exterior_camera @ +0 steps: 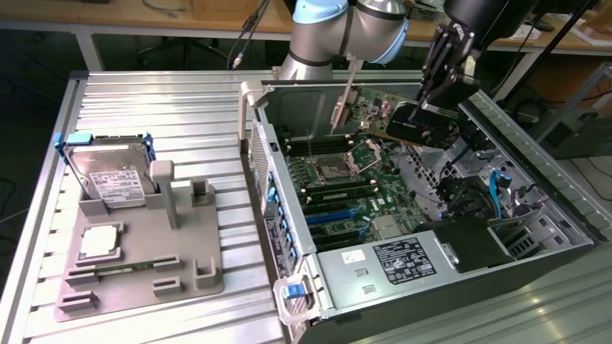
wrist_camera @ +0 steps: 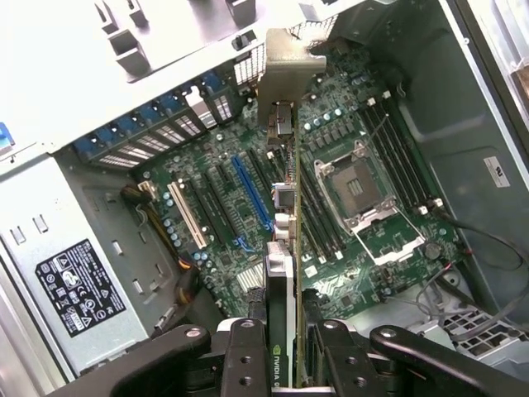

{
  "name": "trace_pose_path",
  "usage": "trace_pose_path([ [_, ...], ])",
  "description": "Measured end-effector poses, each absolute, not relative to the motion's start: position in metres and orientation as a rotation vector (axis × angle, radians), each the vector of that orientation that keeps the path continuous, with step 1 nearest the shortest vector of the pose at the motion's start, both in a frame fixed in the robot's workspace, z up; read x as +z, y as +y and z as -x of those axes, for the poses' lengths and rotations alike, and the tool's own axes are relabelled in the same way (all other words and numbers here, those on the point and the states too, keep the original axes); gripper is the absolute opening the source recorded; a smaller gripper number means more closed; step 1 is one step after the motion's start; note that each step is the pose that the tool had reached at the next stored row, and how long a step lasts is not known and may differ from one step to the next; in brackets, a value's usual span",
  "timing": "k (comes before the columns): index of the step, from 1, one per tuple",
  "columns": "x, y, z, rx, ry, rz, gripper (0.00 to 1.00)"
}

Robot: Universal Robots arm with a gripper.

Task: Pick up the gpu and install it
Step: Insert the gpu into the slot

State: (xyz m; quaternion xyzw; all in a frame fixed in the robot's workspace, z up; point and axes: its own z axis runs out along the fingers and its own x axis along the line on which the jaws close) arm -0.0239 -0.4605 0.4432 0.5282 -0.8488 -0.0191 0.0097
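Black gripper [wrist_camera: 288, 339] fingers are seen clamped on the gpu [wrist_camera: 283, 207], which is held edge-on in the air above the motherboard [wrist_camera: 331, 132] inside the open computer case [exterior_camera: 537, 163]. Its pale bracket [wrist_camera: 287, 62] is turned toward the blue-tabbed rear slots [wrist_camera: 149, 124]. The card is not yet seated; the long blue slot [wrist_camera: 252, 194] is seen just beside its line.

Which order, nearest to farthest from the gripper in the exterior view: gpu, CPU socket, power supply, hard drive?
1. gpu, in the gripper.
2. CPU socket, inside the case.
3. power supply, case's corner.
4. hard drive, exterior view's left.
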Motion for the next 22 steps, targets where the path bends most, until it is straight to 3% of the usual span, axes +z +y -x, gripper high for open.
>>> trace_pose_path([
  [22,0.4432,-0.4605,0.0238,-0.057,-2.496,-1.87,0.27],
])
